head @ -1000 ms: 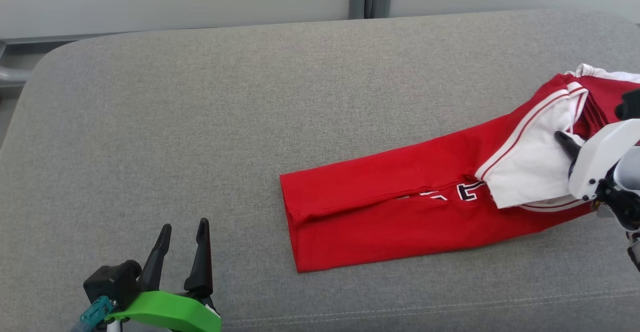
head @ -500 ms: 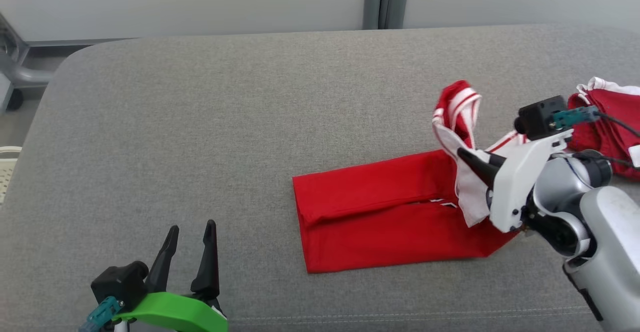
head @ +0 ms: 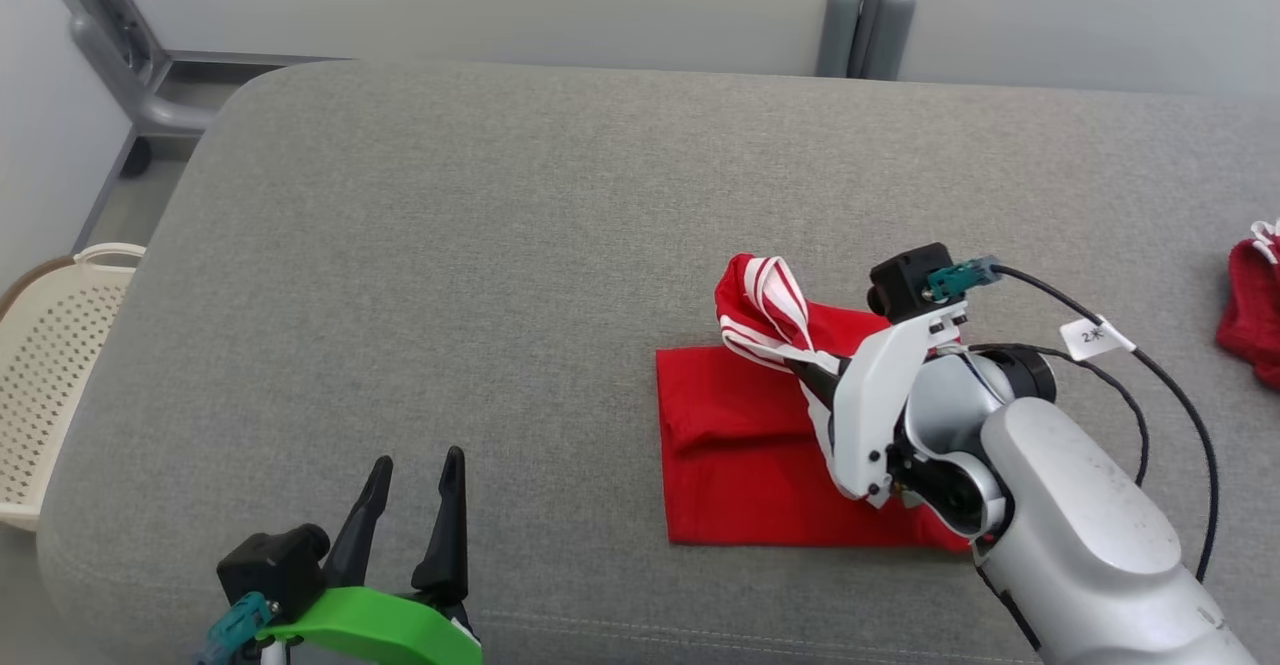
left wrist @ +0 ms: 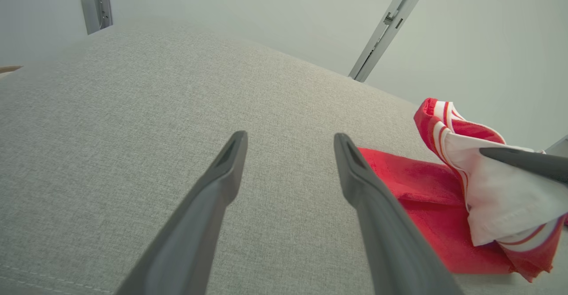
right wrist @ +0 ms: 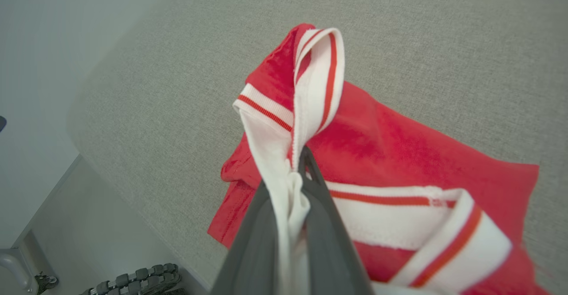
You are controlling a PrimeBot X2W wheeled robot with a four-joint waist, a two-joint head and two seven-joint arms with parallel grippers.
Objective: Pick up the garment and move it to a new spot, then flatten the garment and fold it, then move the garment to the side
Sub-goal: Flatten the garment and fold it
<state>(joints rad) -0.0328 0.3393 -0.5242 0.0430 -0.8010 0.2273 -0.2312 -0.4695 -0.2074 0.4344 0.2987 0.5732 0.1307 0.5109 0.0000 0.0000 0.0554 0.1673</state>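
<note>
The garment [head: 730,445] is red with white striped trim and lies on the grey padded surface [head: 480,245], its body doubled over itself. My right gripper [head: 803,372] is shut on its white sleeve end, holding that end up above the red body. In the right wrist view the fingers [right wrist: 319,206] pinch white fabric, and a striped cuff [right wrist: 317,73] loops over the tips. My left gripper [head: 419,458] stands open and holds nothing near the front edge, well left of the garment [left wrist: 399,184]. In the left wrist view, the left gripper [left wrist: 290,144] is open.
Part of another red garment [head: 1255,315] lies at the surface's far right. A cream perforated basket [head: 55,365] stands on the floor past the left edge. Grey metal posts [head: 865,15] rise behind the surface. A black cable [head: 1150,375] trails from my right wrist.
My right gripper has carried the garment's sleeve end leftward over the red body, so the garment now covers a shorter stretch. The head camera has turned. My left gripper has stayed open.
</note>
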